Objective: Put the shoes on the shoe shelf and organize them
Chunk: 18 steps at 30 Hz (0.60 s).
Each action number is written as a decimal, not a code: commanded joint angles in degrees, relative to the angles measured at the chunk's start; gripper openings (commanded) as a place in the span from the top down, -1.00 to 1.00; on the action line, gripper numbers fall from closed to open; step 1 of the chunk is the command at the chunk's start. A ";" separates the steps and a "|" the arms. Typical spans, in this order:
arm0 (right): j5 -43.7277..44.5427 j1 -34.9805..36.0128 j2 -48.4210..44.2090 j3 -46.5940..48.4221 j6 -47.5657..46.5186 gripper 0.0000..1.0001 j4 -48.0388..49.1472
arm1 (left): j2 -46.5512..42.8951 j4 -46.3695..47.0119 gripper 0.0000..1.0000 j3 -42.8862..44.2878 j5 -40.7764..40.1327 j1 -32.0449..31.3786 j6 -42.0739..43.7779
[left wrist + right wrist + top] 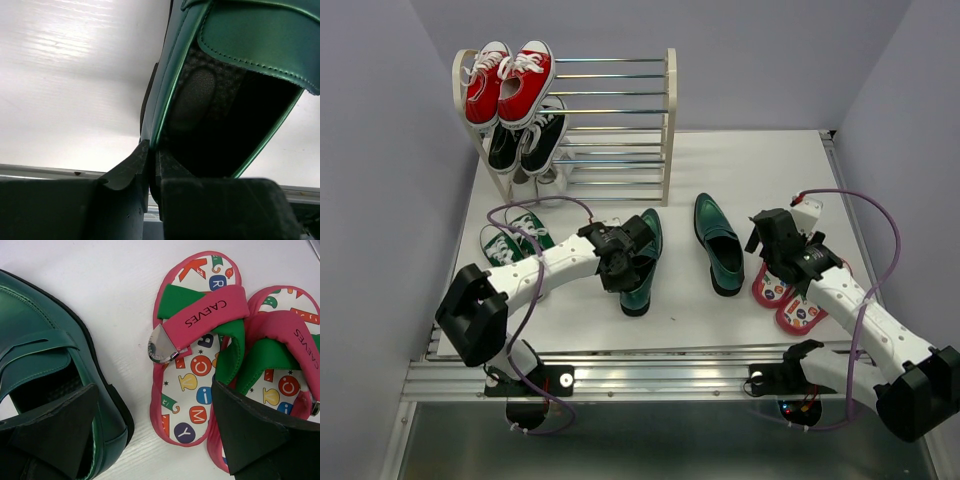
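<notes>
Two dark green glossy loafers lie mid-table. My left gripper (618, 268) is shut on the side wall of the left loafer (645, 285); in the left wrist view the fingertips (142, 156) pinch its rim beside the dark opening of the loafer (235, 45). The other loafer (720, 245) lies free. My right gripper (770, 262) hovers open between that loafer (40, 355) and the pink-red flip-flops (195, 385), holding nothing. Green canvas sneakers (508, 243) sit at the left. The shoe shelf (668, 120) stands at the back left.
Red sneakers (508, 82) rest on the shelf's top tier and black sneakers (528, 140) on the tier below, both at its left end. The flip-flops (798, 312) lie near the table's front right edge. Purple cables loop over both arms.
</notes>
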 commanded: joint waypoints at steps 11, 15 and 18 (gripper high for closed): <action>0.35 -0.38 0.54 0.35 -1.02 -1.00 2.44 | -11.33 4.88 1.00 1.38 -13.59 0.98 3.22; 0.62 -0.38 0.80 0.44 -1.20 -1.00 2.44 | -10.90 6.47 1.00 0.94 -13.33 3.52 5.25; 0.62 -0.38 0.98 0.52 -1.20 -1.00 2.36 | -9.31 6.56 1.00 1.38 -13.94 4.93 6.04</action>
